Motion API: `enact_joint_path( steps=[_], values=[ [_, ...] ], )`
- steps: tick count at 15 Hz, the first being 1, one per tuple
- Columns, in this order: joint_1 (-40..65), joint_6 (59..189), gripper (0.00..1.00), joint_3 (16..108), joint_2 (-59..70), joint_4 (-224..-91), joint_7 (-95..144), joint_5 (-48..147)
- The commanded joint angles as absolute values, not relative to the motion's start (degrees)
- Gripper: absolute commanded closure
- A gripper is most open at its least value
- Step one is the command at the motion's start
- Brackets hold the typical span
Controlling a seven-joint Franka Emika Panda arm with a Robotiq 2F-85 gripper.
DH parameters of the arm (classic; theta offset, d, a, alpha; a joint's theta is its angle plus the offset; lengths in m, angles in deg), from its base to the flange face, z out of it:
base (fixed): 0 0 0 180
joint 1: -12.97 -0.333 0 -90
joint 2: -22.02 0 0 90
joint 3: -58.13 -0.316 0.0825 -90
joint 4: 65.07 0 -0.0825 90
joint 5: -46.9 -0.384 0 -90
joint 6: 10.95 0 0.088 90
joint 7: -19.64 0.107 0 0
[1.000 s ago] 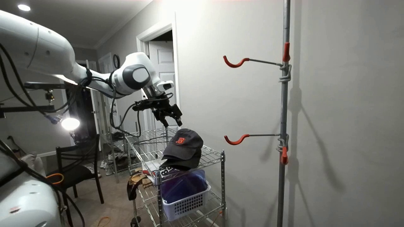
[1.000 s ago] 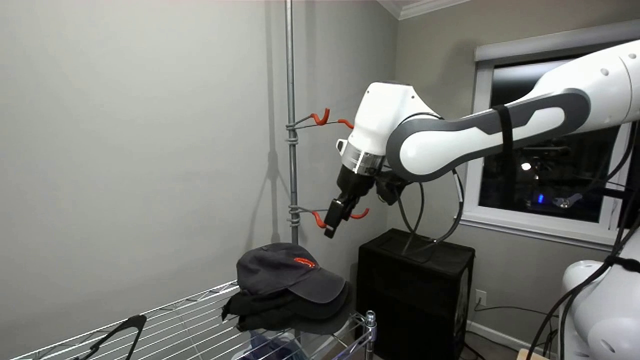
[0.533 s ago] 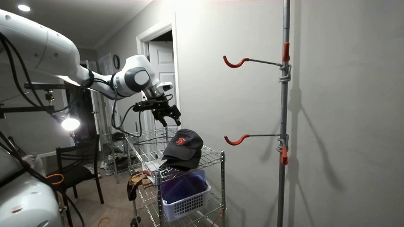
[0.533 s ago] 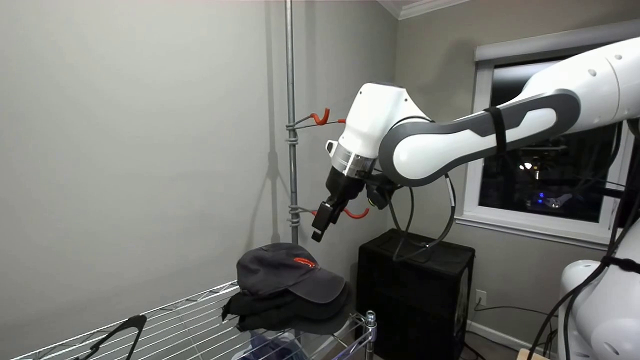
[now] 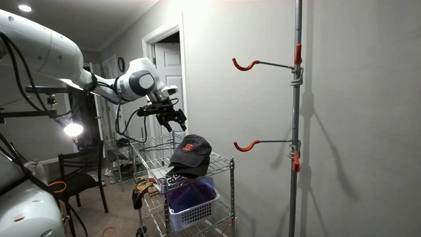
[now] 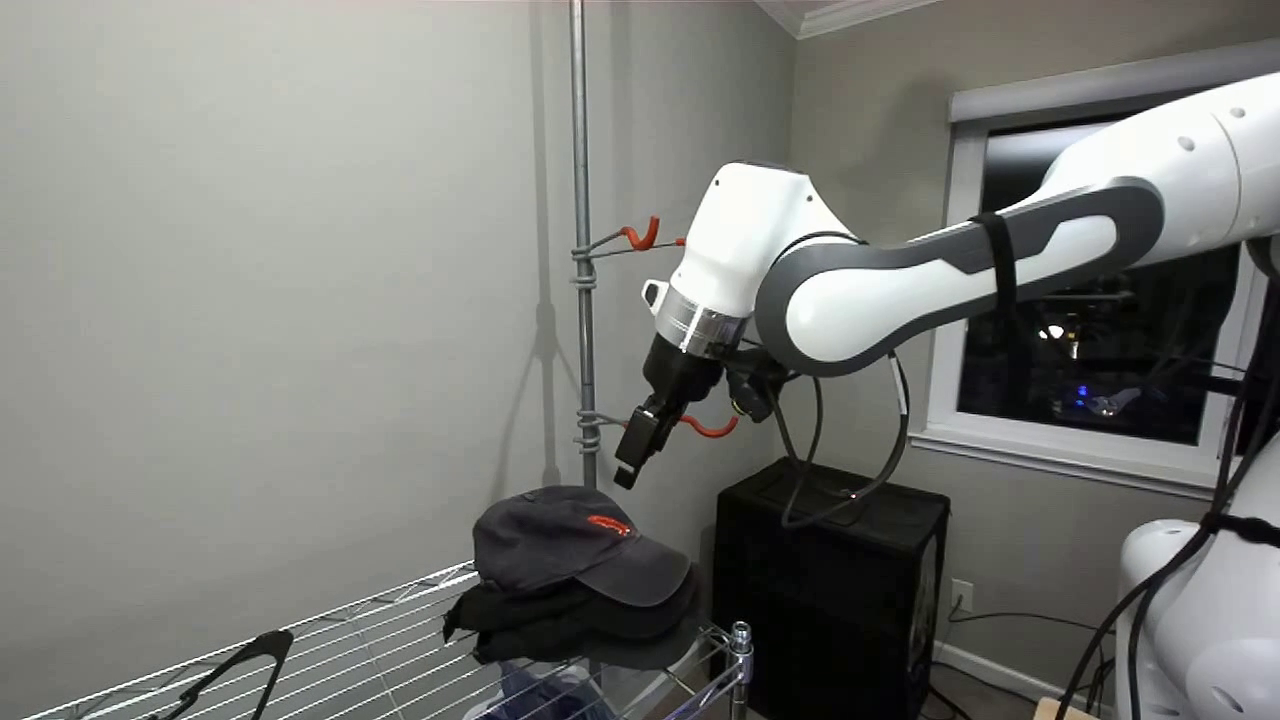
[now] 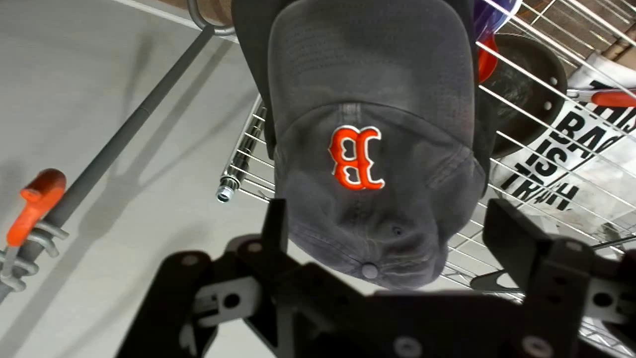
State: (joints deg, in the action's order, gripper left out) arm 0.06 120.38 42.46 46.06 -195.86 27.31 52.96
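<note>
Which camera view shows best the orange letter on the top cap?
Wrist view: the orange letter on the top cap appears largest and complete there, though upside down. Both exterior views show it much smaller; in an exterior view the orange letter flattens into a streak.

The cap (image 7: 407,149) is matt cloth, its logo (image 7: 362,159) raised in thread; the surface (image 6: 376,670) is shiny metal wire, the pole (image 5: 295,115) dull metal, the basket (image 5: 195,215) smooth plastic, the jaws matt.
</note>
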Motion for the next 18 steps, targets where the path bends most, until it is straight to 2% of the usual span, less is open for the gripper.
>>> enact_joint_path(
  steps=[1,6,13,14,18],
  values=[
    [-1.84,122.17,0.00,40.56,42.37,-193.34,25.02,52.73],
    [-0.59,121.83,0.00,36.40,34.40,-189.13,27.62,61.44],
    [-2.43,120.68,0.02,36.52,24.89,-182.77,27.78,70.84],
    [-2.63,120.66,0.20,36.84,24.23,-182.24,27.93,71.23],
    [-2.81,120.29,0.47,38.08,23.52,-181.45,28.48,72.16]
  ],
)
